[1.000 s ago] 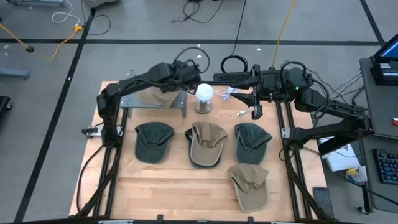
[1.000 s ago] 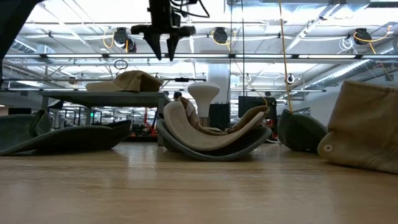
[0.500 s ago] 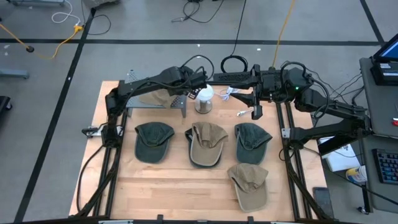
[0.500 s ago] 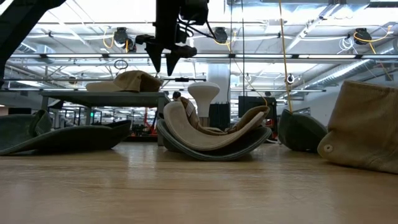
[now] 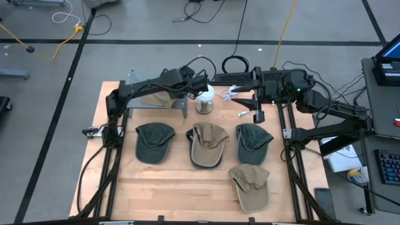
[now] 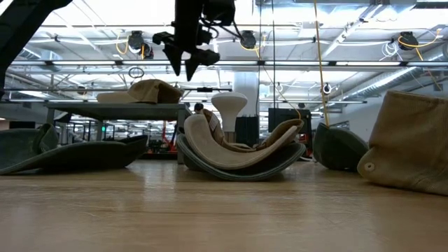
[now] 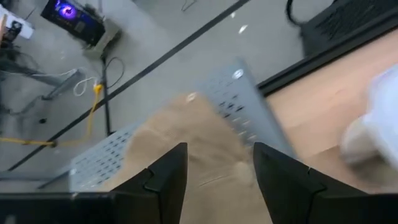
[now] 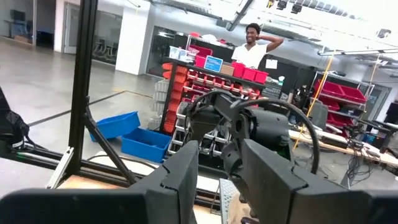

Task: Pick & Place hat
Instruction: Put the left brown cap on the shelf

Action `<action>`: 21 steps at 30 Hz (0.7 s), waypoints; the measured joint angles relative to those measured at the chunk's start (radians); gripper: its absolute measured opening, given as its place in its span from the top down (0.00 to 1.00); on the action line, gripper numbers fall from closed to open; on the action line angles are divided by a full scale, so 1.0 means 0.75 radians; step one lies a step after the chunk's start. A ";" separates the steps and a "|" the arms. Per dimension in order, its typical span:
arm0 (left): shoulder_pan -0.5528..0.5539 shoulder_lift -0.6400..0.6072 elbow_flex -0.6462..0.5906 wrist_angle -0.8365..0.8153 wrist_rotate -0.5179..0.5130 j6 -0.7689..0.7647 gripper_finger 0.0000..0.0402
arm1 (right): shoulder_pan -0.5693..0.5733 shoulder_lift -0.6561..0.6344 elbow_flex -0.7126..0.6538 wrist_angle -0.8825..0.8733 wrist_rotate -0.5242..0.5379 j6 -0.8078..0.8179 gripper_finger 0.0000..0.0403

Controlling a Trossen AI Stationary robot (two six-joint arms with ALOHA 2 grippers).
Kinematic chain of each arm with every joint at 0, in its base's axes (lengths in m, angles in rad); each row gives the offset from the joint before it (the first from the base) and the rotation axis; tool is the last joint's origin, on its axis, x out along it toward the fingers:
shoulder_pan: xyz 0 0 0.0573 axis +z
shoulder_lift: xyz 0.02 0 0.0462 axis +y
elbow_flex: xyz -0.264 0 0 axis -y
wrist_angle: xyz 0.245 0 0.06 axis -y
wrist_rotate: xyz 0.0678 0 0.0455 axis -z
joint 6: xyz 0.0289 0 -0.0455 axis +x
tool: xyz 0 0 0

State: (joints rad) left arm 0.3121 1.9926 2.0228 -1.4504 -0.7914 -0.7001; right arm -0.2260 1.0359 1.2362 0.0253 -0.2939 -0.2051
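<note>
Worktop (image 5: 175,187): pale blond wood, faint plank lines. Tan hat (image 5: 153,97) on grey perforated metal shelf (image 5: 134,102), upper left of high frame. Row below: dark green hat (image 5: 154,141) left, tan hat with darker olive lining (image 5: 207,144) centre, dark green hat (image 5: 254,141) right. Another tan hat (image 5: 251,185) lower right. White domed stand (image 5: 205,99) with grey base beside shelf. Arms black. Floor grey with black tape lines; yellow cable (image 5: 59,42) upper left. Right wrist view: red bins (image 8: 186,81), blue bins (image 8: 134,134), person in white shirt.
</note>
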 joint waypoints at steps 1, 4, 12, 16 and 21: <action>-0.002 0.000 0.000 0.014 0.000 0.005 0.53 | 0.000 0.000 0.000 0.000 0.000 0.000 0.71; 0.002 0.008 -0.001 -0.008 -0.011 0.000 0.54 | 0.000 0.000 0.000 -0.001 0.001 0.002 0.71; 0.005 0.054 -0.068 -0.076 -0.065 -0.082 0.54 | 0.000 0.000 0.000 0.000 0.000 0.045 0.71; 0.000 0.070 -0.069 -0.054 -0.093 -0.089 0.54 | 0.000 0.000 0.000 0.007 0.000 0.048 0.71; 0.002 0.070 -0.069 -0.050 -0.065 -0.105 0.54 | 0.000 0.000 0.000 0.004 -0.001 0.048 0.71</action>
State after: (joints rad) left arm 0.3138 2.0449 1.9713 -1.4879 -0.8399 -0.7790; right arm -0.2260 1.0359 1.2362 0.0283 -0.2943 -0.1692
